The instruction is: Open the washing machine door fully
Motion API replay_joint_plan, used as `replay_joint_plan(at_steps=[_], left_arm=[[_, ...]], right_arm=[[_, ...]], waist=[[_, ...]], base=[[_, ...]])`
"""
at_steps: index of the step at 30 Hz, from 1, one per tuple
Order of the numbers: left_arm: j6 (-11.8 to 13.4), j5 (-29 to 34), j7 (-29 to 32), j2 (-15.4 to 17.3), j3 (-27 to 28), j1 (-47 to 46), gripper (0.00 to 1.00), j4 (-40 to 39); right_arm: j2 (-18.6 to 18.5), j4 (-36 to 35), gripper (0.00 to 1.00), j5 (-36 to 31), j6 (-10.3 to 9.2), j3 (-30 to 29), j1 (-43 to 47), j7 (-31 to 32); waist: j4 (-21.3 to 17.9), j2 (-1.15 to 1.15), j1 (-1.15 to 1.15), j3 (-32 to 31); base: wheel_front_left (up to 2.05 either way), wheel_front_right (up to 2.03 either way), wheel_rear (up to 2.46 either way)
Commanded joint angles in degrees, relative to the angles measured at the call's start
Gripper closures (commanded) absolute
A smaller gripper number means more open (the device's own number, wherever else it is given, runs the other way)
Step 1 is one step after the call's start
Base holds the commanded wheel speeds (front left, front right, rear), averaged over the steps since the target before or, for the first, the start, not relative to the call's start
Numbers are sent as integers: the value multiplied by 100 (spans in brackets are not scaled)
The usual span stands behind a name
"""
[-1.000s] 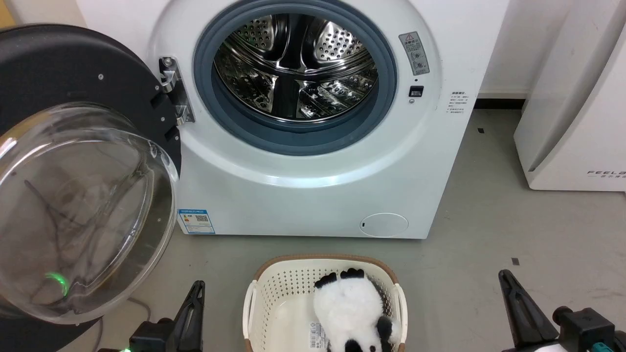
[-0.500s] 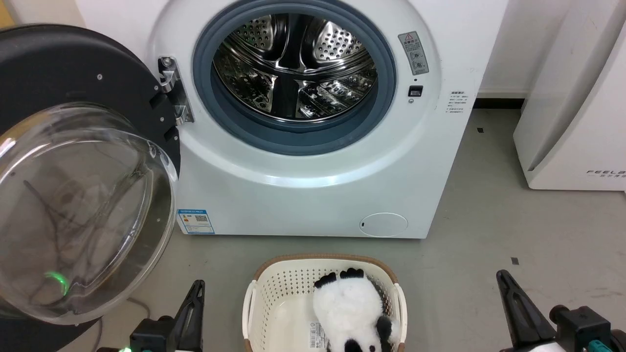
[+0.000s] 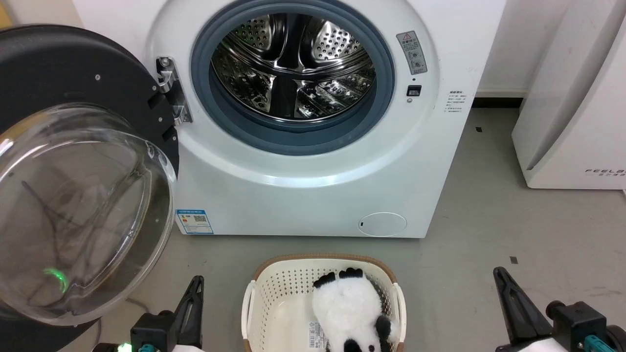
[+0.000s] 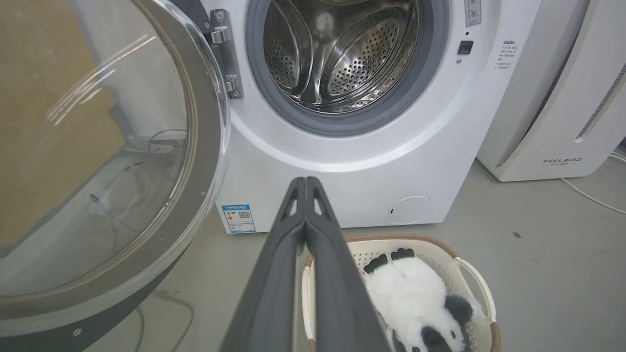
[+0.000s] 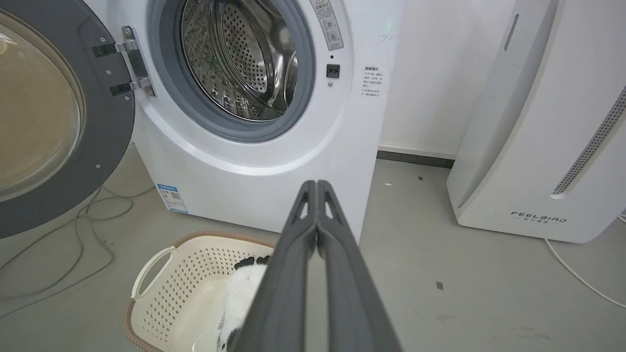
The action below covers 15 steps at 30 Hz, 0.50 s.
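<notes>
Checking the washing machine door (image 3: 83, 186), you are finding it swung wide at nine o'clock of the washing machine (image 3: 303, 195); left hand (image 4: 305, 181) and right hand (image 5: 317, 184) are resting clenched, empty; any push seems unneeded.

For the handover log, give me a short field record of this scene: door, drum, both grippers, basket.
door: wide open, hanging on its hinge at the left of the machine in the head view
drum: exposed; nothing visible inside
left gripper: shut, holding nothing, clear of the door
right gripper: shut, holding nothing
basket: on the floor before the machine, panda toy inside
task: door looks fully open
</notes>
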Motion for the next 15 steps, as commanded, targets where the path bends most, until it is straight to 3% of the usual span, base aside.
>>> replay_joint_plan(at_steps=[1, 15], left_arm=[[10, 25, 26, -7, 24, -97, 100, -38], [27, 78, 150, -34, 63, -170, 100, -93]], right_arm=[[4, 17, 100, -16, 1, 10, -109, 14], [5, 66, 100, -44, 2, 38, -209, 66]], waist=[[-1, 0, 0, 0], [-21, 0, 0, 4]], base=[[0, 0, 0], [0, 0, 0]])
